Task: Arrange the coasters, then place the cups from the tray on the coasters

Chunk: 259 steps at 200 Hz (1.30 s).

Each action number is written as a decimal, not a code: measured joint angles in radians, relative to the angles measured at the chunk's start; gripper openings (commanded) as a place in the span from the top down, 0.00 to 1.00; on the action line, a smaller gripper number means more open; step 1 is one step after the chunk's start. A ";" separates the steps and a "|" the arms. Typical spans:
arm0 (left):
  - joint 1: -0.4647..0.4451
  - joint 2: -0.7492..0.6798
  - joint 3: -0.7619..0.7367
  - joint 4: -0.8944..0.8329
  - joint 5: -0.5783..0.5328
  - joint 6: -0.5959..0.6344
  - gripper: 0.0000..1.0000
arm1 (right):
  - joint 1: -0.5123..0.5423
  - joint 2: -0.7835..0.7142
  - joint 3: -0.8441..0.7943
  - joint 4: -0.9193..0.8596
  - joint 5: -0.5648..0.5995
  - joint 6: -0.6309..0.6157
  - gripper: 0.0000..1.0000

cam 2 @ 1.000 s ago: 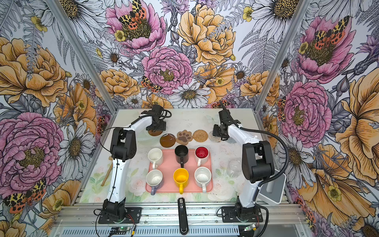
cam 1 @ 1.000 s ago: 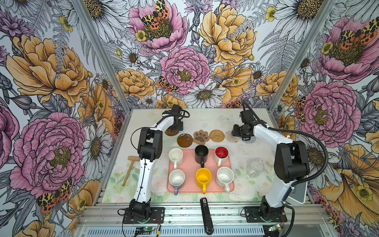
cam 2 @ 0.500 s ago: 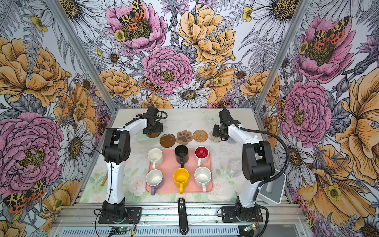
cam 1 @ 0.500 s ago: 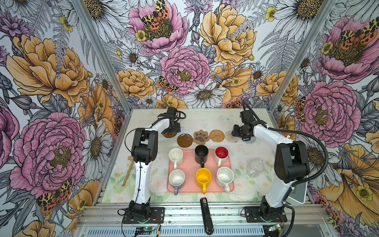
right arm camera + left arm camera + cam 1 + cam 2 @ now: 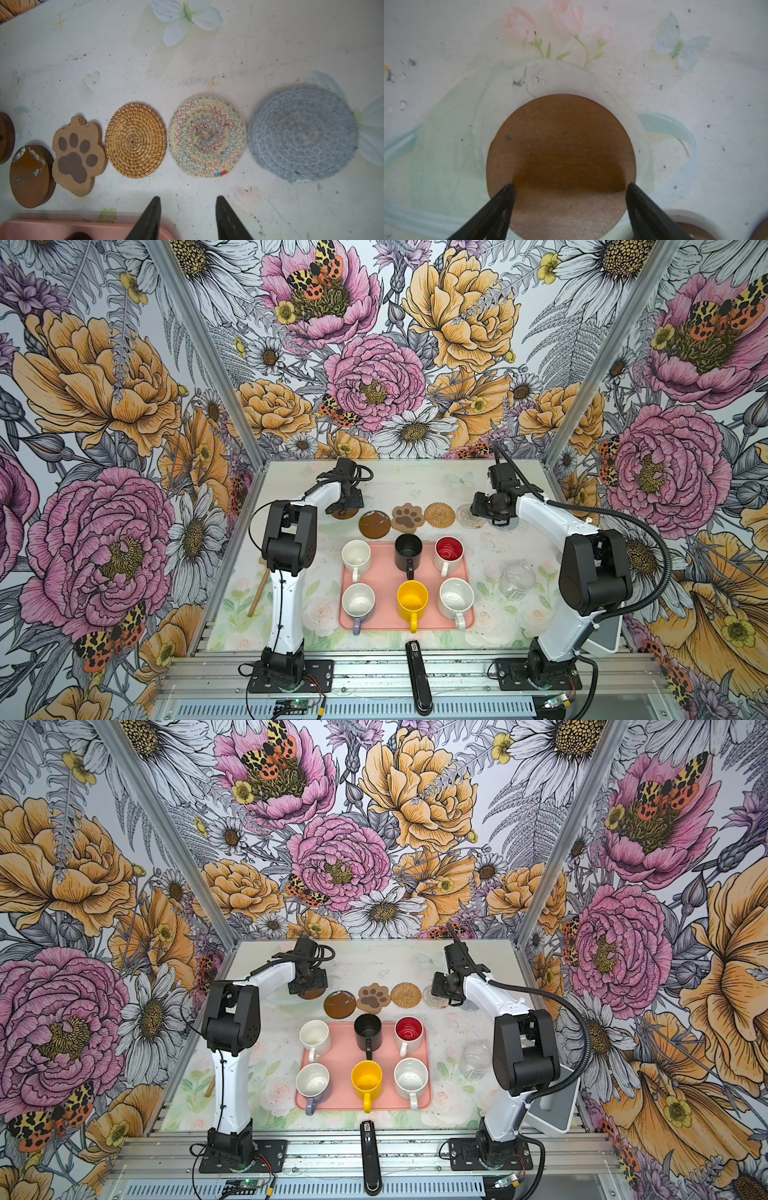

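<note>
The coasters lie in a single row across the centre of both top views, just above the tray [image 5: 384, 577]. From frame left, the row reads: plain brown disc coaster [image 5: 560, 141], glossy brown disc coaster [image 5: 374, 524], paw-shaped coaster [image 5: 408, 517], golden woven coaster [image 5: 439, 514], whitish woven coaster [image 5: 206, 137], pale blue woven coaster [image 5: 303, 133]. Each lies just beside its neighbour on the table [image 5: 415, 485].

The left gripper [image 5: 570, 187] stands over the plain brown disc coaster with its jaws spread wide. The tips sit above opposite sides of the disc. Contact cannot be confirmed, and no clamping grip is visible.

The right gripper [image 5: 188, 199] hangs over bare table on the tray side of the whitish woven coaster. Its jaws are partly open, with nothing between them.

Six mugs stand upright on the tray in two rows of three.
- Upper row: white mug [image 5: 356, 553], black mug [image 5: 408, 549], red-lined mug [image 5: 449, 549].
- Lower row: lavender mug [image 5: 358, 599], yellow mug [image 5: 412, 597], speckled mug [image 5: 456, 598].
</note>
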 measured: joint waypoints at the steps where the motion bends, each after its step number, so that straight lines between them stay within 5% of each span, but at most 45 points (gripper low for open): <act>1: 0.000 0.000 0.000 0.001 0.001 -0.001 0.16 | 0.000 0.000 0.000 0.000 0.000 0.000 0.54; 107: -0.024 -0.023 0.027 -0.091 0.056 -0.049 0.19 | -0.006 0.000 -0.004 0.000 0.000 0.001 0.54; 143: -0.100 -0.029 0.129 -0.156 0.083 0.007 0.45 | -0.006 0.000 -0.004 0.000 0.000 0.003 0.54; 190: -0.192 -0.047 0.159 -0.230 0.135 0.082 1.00 | -0.006 0.000 -0.004 0.000 -0.004 0.003 0.54; 259: -0.217 -0.047 0.132 -0.280 0.233 0.089 1.00 | -0.006 0.000 -0.004 0.003 -0.016 0.003 0.55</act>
